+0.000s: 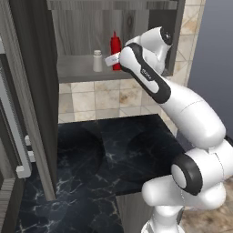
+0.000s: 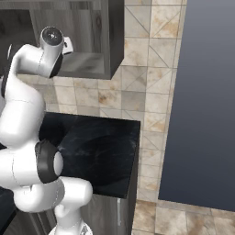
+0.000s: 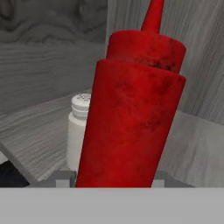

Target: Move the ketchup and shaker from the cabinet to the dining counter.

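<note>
The red ketchup [image 3: 133,113] stands on the shelf of the open cabinet [image 1: 79,68], right between the two fingers of the gripper [image 3: 114,178]. I cannot tell if they squeeze it. The little shaker [image 1: 97,61] stands at its 9 o'clock, near it.

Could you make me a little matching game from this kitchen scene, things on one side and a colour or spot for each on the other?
Things:
1. ketchup
2. shaker
3. counter
4. cabinet

Descriptions:
A. black with white veining, below the shelf
B. red, standing on the shelf right in front of the hand
C. grey wood grain, on the wall
D. pale, stubby, standing on the shelf beside the red bottle

Pairs: 1-B, 2-D, 3-A, 4-C
</note>
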Available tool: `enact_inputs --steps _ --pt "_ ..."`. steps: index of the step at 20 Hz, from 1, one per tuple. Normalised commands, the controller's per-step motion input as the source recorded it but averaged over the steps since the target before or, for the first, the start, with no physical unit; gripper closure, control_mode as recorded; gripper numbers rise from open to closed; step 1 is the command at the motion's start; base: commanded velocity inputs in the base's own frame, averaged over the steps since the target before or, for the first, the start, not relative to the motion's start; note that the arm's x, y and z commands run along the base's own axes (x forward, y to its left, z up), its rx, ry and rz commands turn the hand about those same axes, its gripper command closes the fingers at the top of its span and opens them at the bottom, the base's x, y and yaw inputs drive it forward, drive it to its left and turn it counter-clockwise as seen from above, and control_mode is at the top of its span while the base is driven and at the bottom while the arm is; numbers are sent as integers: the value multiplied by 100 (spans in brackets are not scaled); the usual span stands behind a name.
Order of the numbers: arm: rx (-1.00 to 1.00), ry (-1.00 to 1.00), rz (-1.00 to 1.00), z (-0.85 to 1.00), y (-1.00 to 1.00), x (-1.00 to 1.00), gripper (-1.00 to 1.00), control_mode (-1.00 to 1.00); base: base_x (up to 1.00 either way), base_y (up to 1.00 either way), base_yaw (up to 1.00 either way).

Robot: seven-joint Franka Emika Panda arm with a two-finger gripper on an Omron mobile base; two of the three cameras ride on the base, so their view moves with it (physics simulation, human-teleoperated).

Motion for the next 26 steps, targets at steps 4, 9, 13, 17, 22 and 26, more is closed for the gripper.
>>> enact_inputs --steps 4,9,13,17,22,26 --pt "0 -3 0 5 -27 -86 100 -100 0 0 0" --pt "0 -1 0 16 -28 -91 100 -100 0 0 0" --pt "0 -4 -1 24 -18 -100 100 -100 0 0 0" --pt "0 -6 -4 21 -21 -100 100 -100 0 0 0" --pt "0 -13 -6 16 -36 -92 100 -100 0 0 0" --pt "0 -6 -6 9 -50 -80 100 -100 0 0 0"
